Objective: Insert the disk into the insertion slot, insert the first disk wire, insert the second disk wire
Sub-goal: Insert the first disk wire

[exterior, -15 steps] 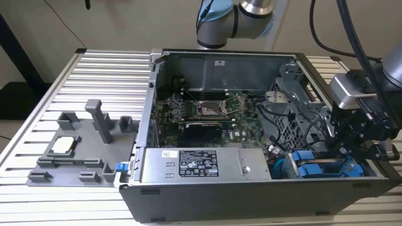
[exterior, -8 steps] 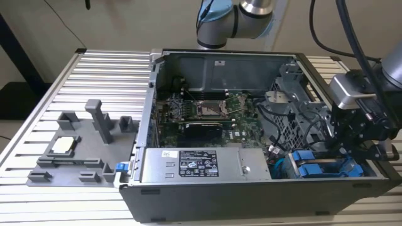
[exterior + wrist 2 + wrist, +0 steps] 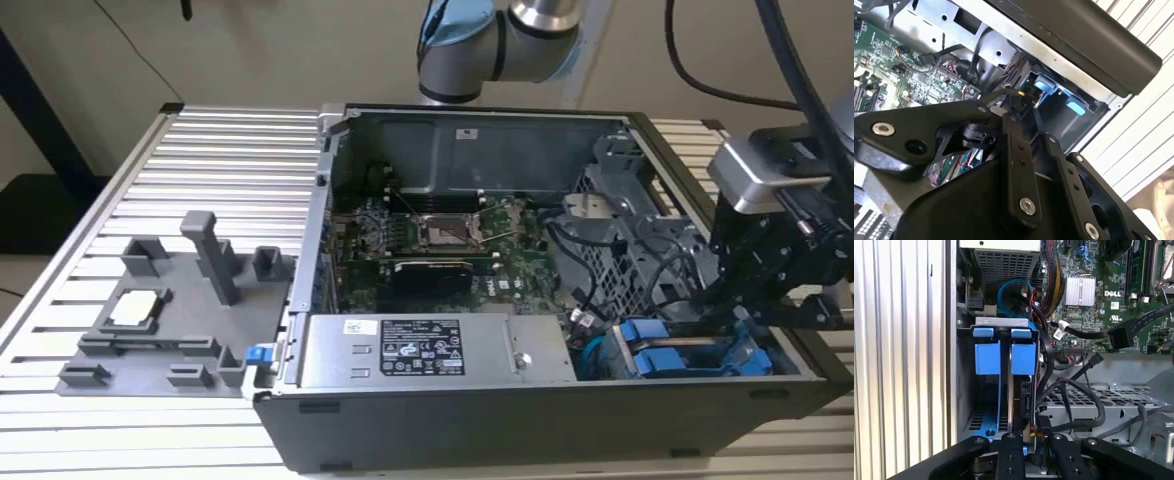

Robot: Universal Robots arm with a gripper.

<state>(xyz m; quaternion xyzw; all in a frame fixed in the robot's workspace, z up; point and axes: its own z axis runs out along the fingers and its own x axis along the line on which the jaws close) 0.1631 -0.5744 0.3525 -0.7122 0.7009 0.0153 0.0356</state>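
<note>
Two blue-ended carriers stand side by side in the grey drive cage, the insertion slot [image 3: 1002,320]. The disk [image 3: 1023,358] is the one nearer the cables, and it sits fully in its bay; it also shows in the exterior view [image 3: 663,347] and the second wrist view [image 3: 1046,85]. A black connector [image 3: 1026,399] lies along its rear edge. My gripper [image 3: 1032,436] reaches down at the cage's open end [image 3: 731,305]. It is part open and holds nothing, with the small black plug of a disk wire [image 3: 1021,94] by its fingertips, close to the disk's rear edge.
The open computer case [image 3: 534,420] lies on a ribbed metal table. Inside are the motherboard [image 3: 441,235], the power supply [image 3: 427,350], a perforated grey bracket [image 3: 1094,400] and black cable bundles [image 3: 1074,390]. A grey fixture plate [image 3: 174,300] sits at the exterior view's left.
</note>
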